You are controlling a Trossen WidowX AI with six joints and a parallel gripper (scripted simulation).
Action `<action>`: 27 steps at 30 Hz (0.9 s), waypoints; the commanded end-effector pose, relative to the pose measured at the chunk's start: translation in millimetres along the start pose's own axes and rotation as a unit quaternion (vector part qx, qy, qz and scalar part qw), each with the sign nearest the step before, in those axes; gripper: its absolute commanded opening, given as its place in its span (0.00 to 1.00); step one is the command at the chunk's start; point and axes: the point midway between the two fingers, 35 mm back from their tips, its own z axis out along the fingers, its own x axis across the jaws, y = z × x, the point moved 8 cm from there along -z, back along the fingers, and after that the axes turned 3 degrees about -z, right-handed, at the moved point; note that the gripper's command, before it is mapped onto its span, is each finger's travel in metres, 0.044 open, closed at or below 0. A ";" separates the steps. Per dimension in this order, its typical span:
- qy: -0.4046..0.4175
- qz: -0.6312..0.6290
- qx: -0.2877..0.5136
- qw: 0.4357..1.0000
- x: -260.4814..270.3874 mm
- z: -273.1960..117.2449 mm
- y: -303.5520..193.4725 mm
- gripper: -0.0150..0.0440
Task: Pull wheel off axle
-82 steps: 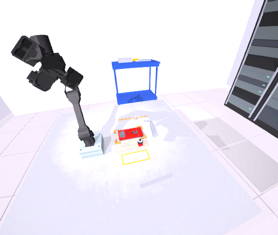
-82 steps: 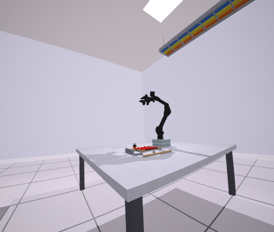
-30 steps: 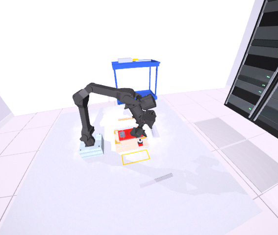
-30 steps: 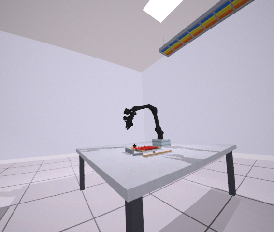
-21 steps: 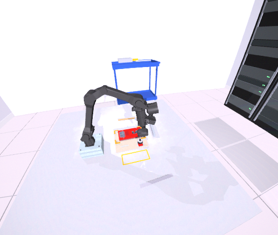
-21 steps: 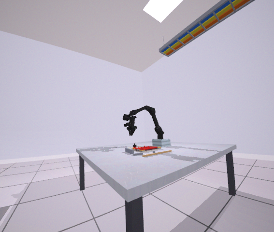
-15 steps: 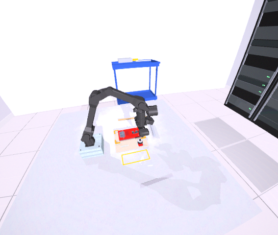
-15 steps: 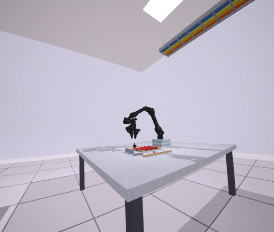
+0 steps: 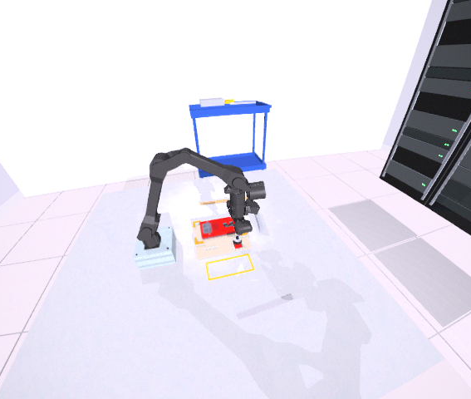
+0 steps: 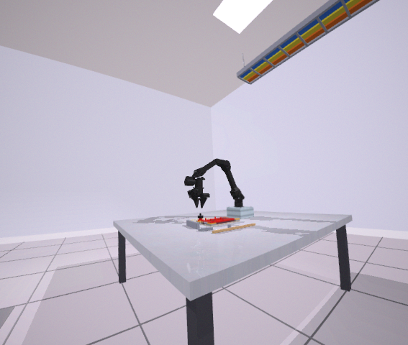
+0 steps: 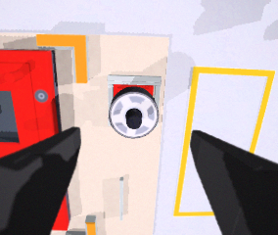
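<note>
Black and pointed straight down, the tool (image 10: 198,203) hangs in the middle of the exterior frame with its jaws spread and nothing between them, well above the table (image 10: 211,256).

In the wrist frame, going from the left edge: a red board (image 11: 17,98) fills the upper left, with an orange corner bracket (image 11: 75,49) just beside its top right. One dark fingertip (image 11: 56,152) pokes up from the lower left. At centre, slightly above the fingertips, the wheel (image 11: 132,116) sits on its upright axle (image 11: 132,117), white-faced with a dark hub, on a beige mat (image 11: 129,186). Right of the mat lies the yellow-outlined marked area (image 11: 263,117), and the other fingertip overlaps its lower right side.
</note>
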 end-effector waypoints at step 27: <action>0.002 -0.001 0.014 1.000 0.8 58.1 -6.0 0.27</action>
